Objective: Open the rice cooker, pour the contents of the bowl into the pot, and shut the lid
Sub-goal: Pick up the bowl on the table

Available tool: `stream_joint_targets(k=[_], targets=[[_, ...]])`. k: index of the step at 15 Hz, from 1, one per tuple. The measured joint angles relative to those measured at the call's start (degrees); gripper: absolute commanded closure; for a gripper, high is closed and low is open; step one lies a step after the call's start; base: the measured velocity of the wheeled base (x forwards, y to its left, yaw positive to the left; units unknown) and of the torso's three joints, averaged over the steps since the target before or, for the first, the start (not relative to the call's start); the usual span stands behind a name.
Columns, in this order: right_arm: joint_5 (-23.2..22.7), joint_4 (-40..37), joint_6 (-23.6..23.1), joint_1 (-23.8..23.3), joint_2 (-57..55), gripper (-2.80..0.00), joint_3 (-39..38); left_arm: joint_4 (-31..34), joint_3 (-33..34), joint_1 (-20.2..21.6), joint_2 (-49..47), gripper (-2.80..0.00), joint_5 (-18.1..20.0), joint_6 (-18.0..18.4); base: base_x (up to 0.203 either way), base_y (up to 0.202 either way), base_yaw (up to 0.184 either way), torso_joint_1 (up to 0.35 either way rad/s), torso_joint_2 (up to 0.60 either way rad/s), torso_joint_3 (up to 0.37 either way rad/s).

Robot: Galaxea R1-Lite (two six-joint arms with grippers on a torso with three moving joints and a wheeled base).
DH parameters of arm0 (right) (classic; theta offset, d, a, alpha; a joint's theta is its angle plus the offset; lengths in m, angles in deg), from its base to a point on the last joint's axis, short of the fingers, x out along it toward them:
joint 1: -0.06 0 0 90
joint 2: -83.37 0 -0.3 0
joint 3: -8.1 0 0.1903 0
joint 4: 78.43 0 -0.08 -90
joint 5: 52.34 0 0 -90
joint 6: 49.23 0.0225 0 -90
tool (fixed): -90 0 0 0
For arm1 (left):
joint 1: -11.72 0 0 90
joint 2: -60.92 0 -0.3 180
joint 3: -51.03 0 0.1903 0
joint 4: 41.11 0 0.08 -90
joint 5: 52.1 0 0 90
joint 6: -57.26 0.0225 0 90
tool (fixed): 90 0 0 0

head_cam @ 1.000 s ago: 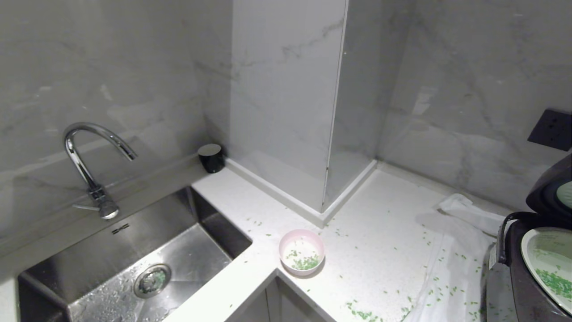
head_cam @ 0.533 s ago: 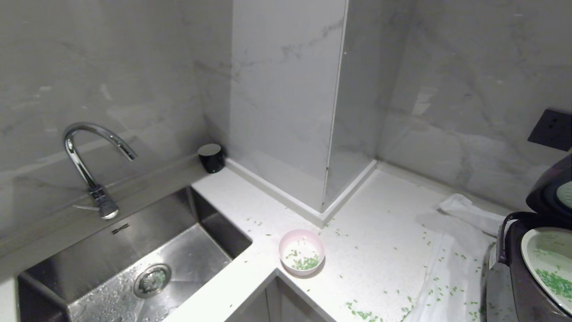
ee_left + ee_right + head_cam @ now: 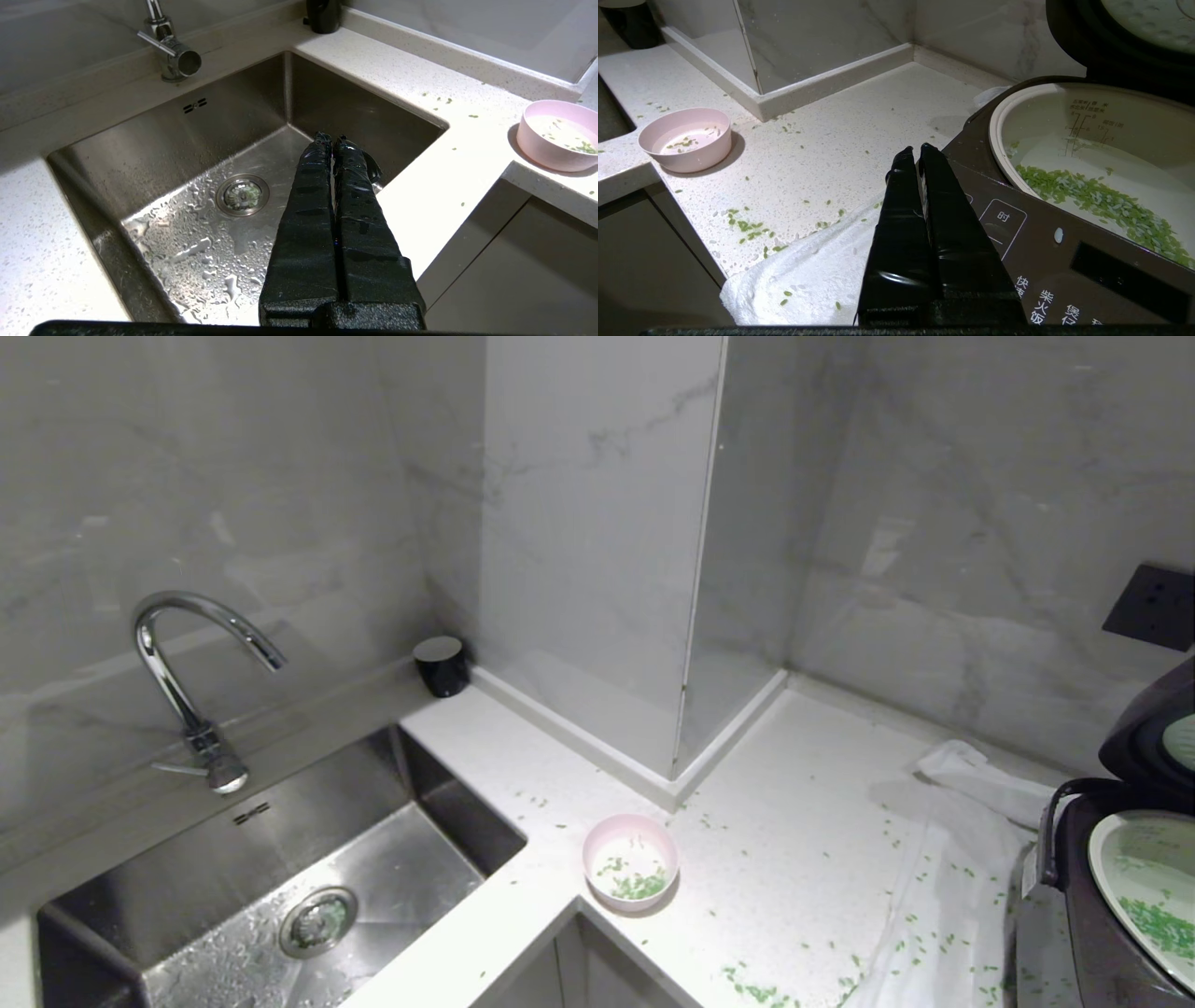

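we find the left end effector (image 3: pixel 332 138) closed and empty, held high over the near edge of the sink (image 3: pixel 154 140). the right end effector (image 3: pixel 915 151) is likewise pressed closed with nothing in it, poised before the cooker (image 3: pixel 1045 242). the lid (image 3: pixel 1153 733) stands up; green grains (image 3: pixel 1101 203) lie in the pot (image 3: pixel 1087 121). the bowl (image 3: pixel 630 861) sits on the table (image 3: pixel 803 859) near the corner, a few grains inside.

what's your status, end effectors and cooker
Left end effector shut, empty, above the sink. Right end effector shut, empty, by the rice cooker. Lid up, green grains in pot; bowl on the counter, few grains left. Nothing blocking.
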Motion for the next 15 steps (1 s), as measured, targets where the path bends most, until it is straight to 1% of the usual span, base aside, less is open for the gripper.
stream_joint_targets(k=[3, 5, 10, 11, 15], targets=[[0.0, 0.0, 0.0, 0.0, 0.0, 0.0, 0.0, -0.1, 0.1, 0.0, 0.0, 0.0, -0.4, -0.4, 0.0, 0.0, 0.0, 0.0, 0.0, 0.0], [0.0, 0.0, 0.0, 0.0, 0.0, 0.0, 0.0, -0.1, 0.1, 0.1, 0.0, 0.0, -0.1, 0.2, -0.048, 0.0, -0.004, 0.008, 0.0, 0.001], [0.0, 0.0, 0.0, 0.0, 0.0, 0.0, 0.0, -0.1, 0.1, 0.1, 0.0, 0.0, 0.1, 0.3, -0.183, 0.0, -0.006, 0.007, 0.0, 0.002], [0.0, 0.0, 0.0, 0.0, 0.0, 0.0, 0.0, -0.1, 0.1, 0.0, 0.0, 0.0, 0.1, 0.3, -0.103, 0.0, -0.001, -0.011, 0.0, 0.005], [0.1, -0.1, 0.3, 0.0, 0.0, 0.0, 0.0, -0.1, 0.1, 0.0, 0.0, 0.0, 0.1, 0.3, 0.0, 0.0, 0.0, 0.0, 0.0, 0.0]])
